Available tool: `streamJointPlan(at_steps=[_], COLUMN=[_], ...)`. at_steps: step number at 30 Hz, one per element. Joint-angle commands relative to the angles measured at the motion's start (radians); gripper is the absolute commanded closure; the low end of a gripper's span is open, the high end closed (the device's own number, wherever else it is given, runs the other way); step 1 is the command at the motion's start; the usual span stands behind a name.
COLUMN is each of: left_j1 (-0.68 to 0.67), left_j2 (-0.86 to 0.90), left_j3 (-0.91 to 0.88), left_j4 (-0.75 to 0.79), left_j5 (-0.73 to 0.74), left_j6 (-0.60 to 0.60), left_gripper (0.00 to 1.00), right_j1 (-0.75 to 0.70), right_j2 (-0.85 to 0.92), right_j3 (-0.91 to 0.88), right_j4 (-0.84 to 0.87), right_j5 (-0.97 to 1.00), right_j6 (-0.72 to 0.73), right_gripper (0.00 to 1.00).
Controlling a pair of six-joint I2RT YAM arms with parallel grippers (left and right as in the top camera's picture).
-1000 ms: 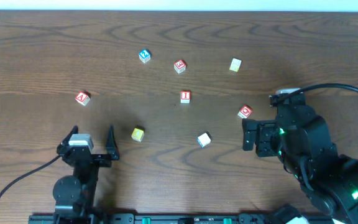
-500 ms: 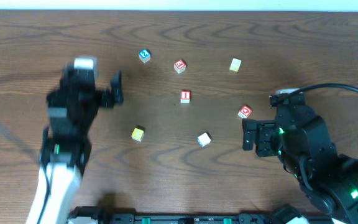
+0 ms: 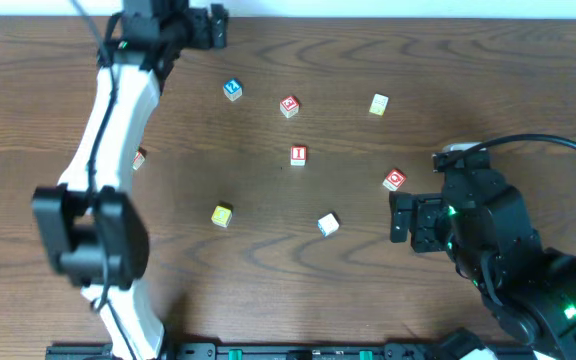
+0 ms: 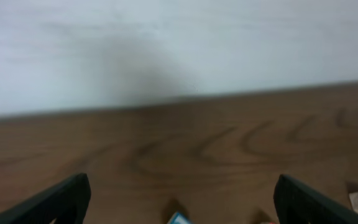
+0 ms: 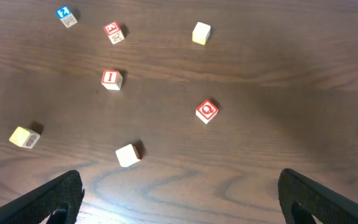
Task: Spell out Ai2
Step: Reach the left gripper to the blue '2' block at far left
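Table (image 3: pixel 468 60) | left arm (image 3: pixel 113 110) half-hides red block (image 3: pixel 140 158) | left end effector (image 4: pixel 182 194), right end effector (image 5: pixel 182 190) spread

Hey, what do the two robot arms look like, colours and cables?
The left arm has white links and black joints; the left gripper is black. The right arm is bulky black housing with green indicator lights, a black right gripper and a black cable.

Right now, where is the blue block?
In the overhead view the blue block sits toward the table's far side, left of centre. Its nearest neighbour is a red block just to its right.
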Motion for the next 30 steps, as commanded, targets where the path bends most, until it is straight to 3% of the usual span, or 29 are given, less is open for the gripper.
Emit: streamJointPlan(at_steps=[1, 4, 12, 21, 26, 30], left_j1=[-0.030, -0.043, -0.053, -0.076, -0.077, -0.084], left_j2=[0.116, 0.201, 0.287, 0.287, 0.287, 0.287], left_j3=[0.140, 0.216, 0.223, 0.223, 0.223, 0.223], left_j4=[-0.068, -0.129, -0.190, -0.255, -0.237, -0.253], left_j5=[0.002, -0.017, -0.056, -0.003, -0.004, -0.053], left_j6=[0.017, 0.006, -0.236, -0.254, -0.327, -0.496], left_gripper=[0.05, 0.05, 0.05, 0.05, 0.05, 0.01], right_j1=[-0.004, -0.004, -0.004, -0.004, -0.004, -0.004], right_j2=[-0.004, -0.004, -0.003, -0.004, -0.004, -0.004], right_j3=[-0.001, -0.001, -0.001, -0.001, -0.001, -0.001], right_j4=[-0.001, -0.001, -0.001, -0.001, -0.001, -0.001], right_j5=[0.014, 0.014, 0.014, 0.014, 0.014, 0.014], right_j6=[-0.013, -0.013, -0.013, -0.013, -0.013, -0.013], right_gripper=[0.01, 0.01, 0.01, 0.01, 0.01, 0.01])
